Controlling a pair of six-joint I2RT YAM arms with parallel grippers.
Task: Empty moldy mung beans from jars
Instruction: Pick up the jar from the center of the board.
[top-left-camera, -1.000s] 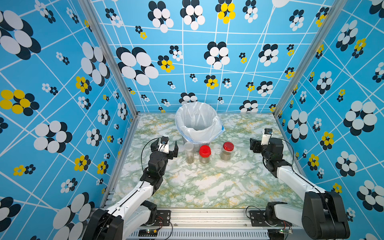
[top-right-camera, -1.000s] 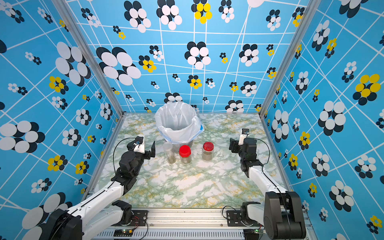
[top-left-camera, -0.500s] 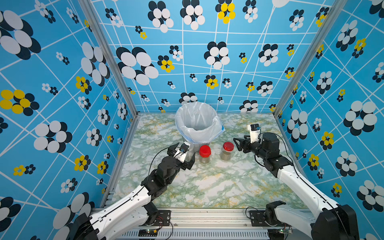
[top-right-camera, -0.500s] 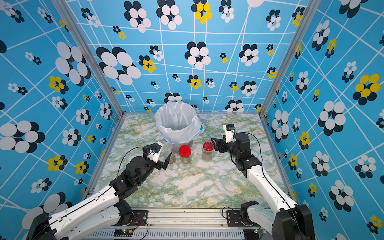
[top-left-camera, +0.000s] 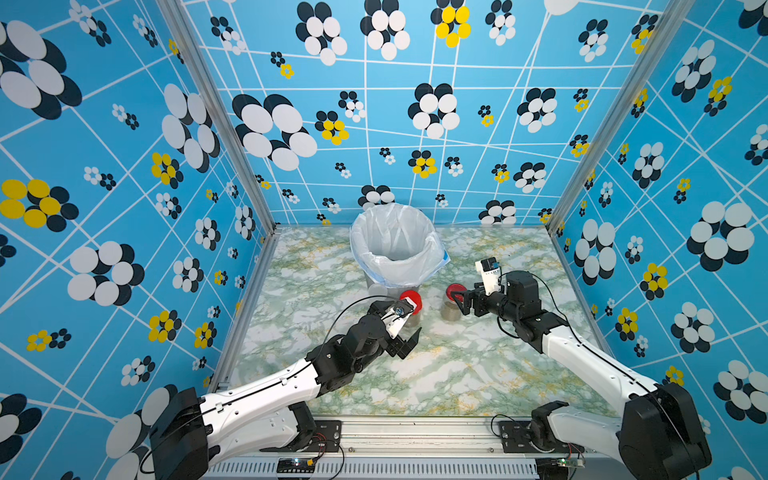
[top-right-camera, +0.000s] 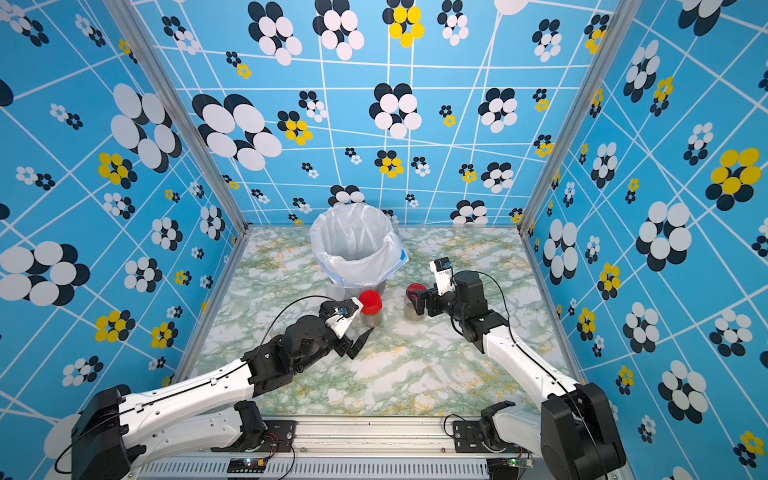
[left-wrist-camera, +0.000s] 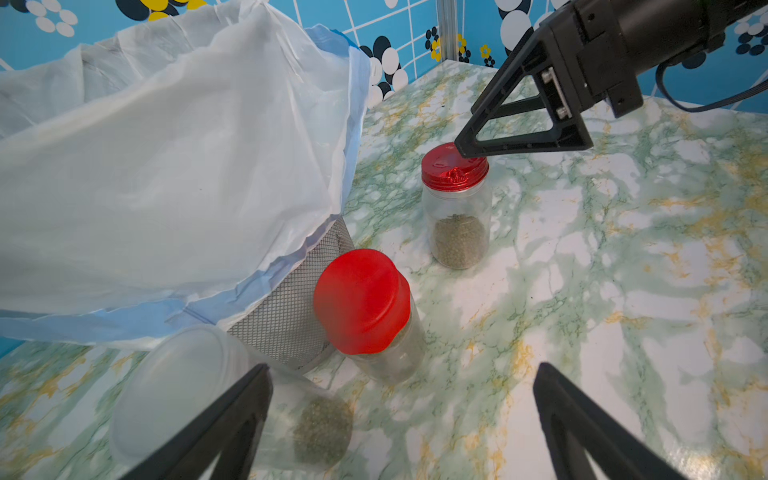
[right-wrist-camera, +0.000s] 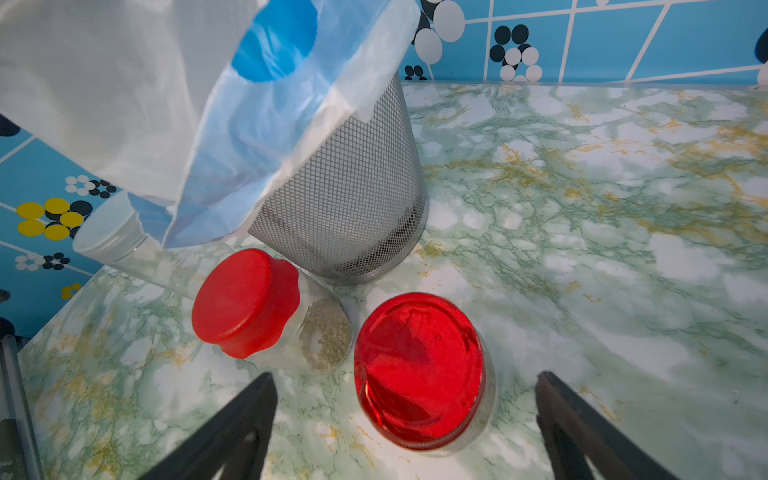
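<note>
Left gripper (left-wrist-camera: 401, 366) and right gripper (right-wrist-camera: 405, 375) both wide open and empty; three capped jars (top-right-camera: 371, 319) stand on the table (left-wrist-camera: 623, 291) beside the bin (right-wrist-camera: 349, 199).
Right gripper reaches for the right jar (left-wrist-camera: 457, 224) at its red lid (right-wrist-camera: 419, 370), one finger maybe touching. Left gripper faces the middle jar (left-wrist-camera: 365, 307) and clear-lid jar (left-wrist-camera: 187, 386). Beans (left-wrist-camera: 459, 243) fill only the bottoms, so the jars are likely light; walls stiff, smooth, probably slippery. Best hold: body below the lid, other gripper unscrewing.
</note>
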